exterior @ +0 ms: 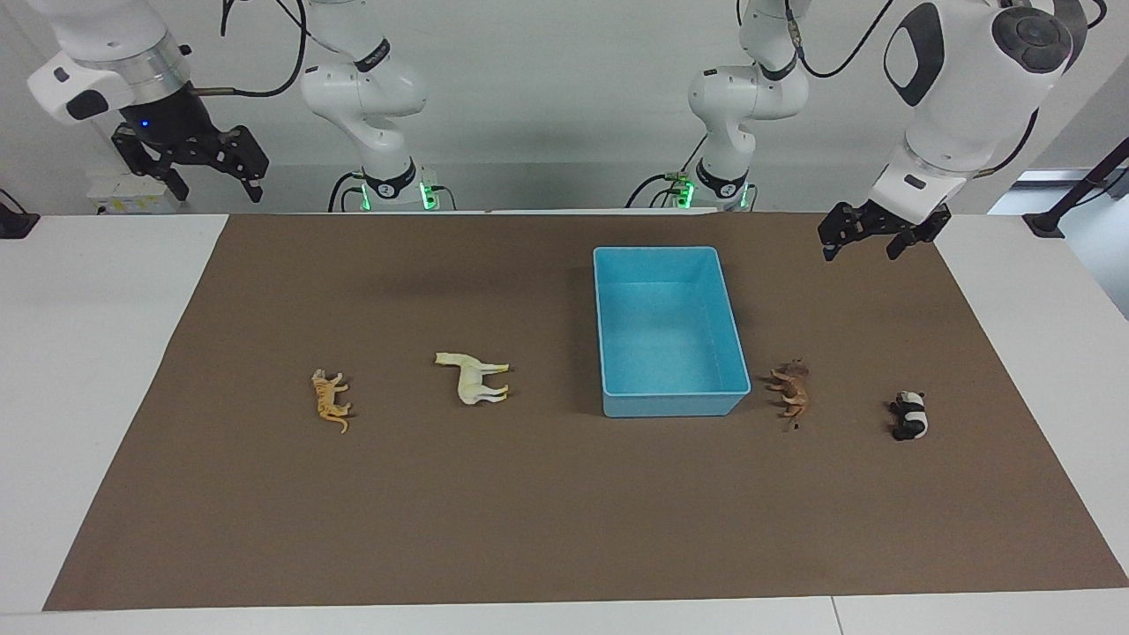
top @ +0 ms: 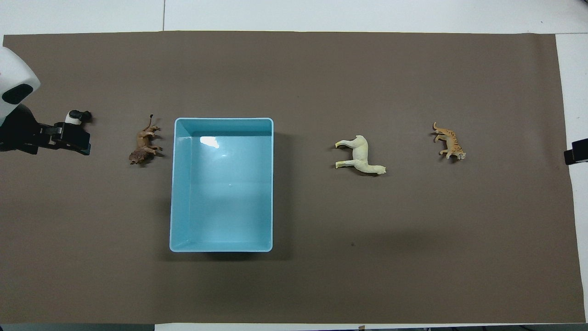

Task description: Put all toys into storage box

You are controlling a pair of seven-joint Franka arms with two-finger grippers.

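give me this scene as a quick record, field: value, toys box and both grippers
box: light-blue bin, empty
tiger: on mat, toward right arm's end
horse: on its side, between tiger and box
brown animal: beside box, toward left arm's end
panda: nearest left arm's end
left gripper: open, raised over the mat, holds nothing
right gripper: open, raised by the table's edge, waiting
toys in box: none
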